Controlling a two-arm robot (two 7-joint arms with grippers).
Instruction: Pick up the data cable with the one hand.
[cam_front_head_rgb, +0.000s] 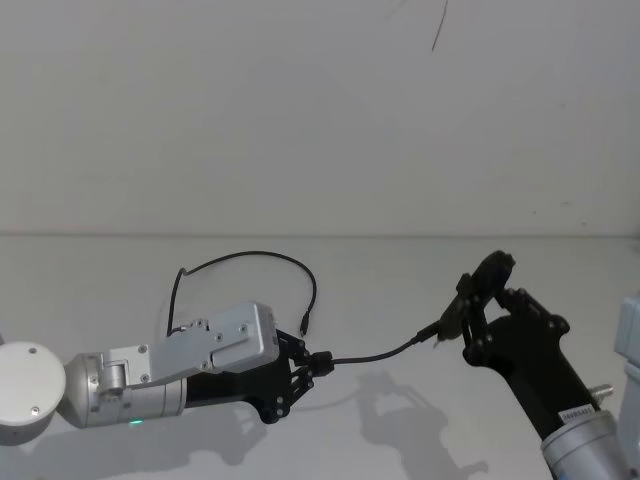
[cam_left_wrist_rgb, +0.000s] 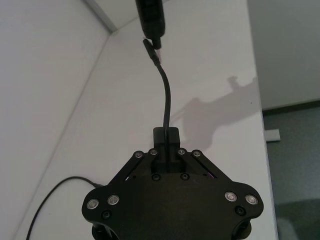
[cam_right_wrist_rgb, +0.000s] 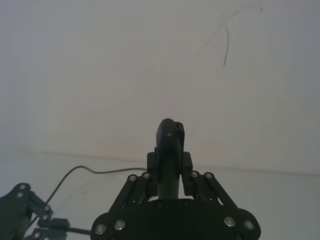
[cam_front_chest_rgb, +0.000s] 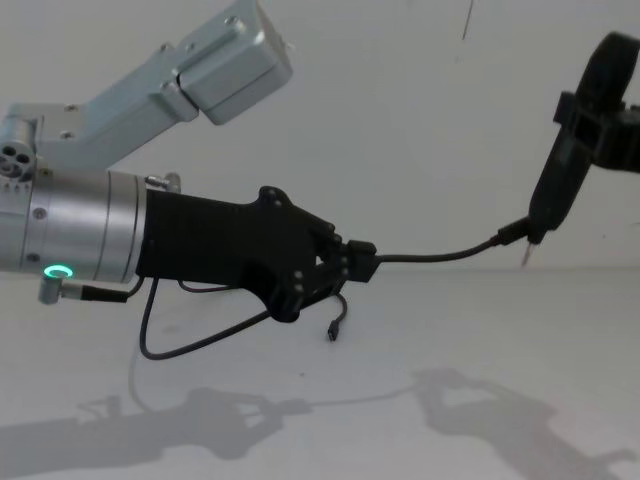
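Jaws of the black plastic left gripper (cam_front_head_rgb: 316, 362) pinched the thin black data cable (cam_front_head_rgb: 385, 354); the right gripper (cam_front_head_rgb: 487, 318) had its jaws clasped on a slim black tool (cam_front_chest_rgb: 556, 190).

Counting one data cable (cam_front_head_rgb: 380, 352), two plugs (cam_front_head_rgb: 303, 328), one left tool (cam_front_head_rgb: 322, 362), one right tool (cam_front_head_rgb: 478, 305), one slim black probe (cam_front_chest_rgb: 555, 190), one white surface (cam_front_head_rgb: 80, 290).

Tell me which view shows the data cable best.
Head view: the data cable loops behind the left gripper, which pinches it, and runs toward the black tool in the right gripper. Chest view hides part of the loop; left wrist shows the held span; right wrist a thin stretch.
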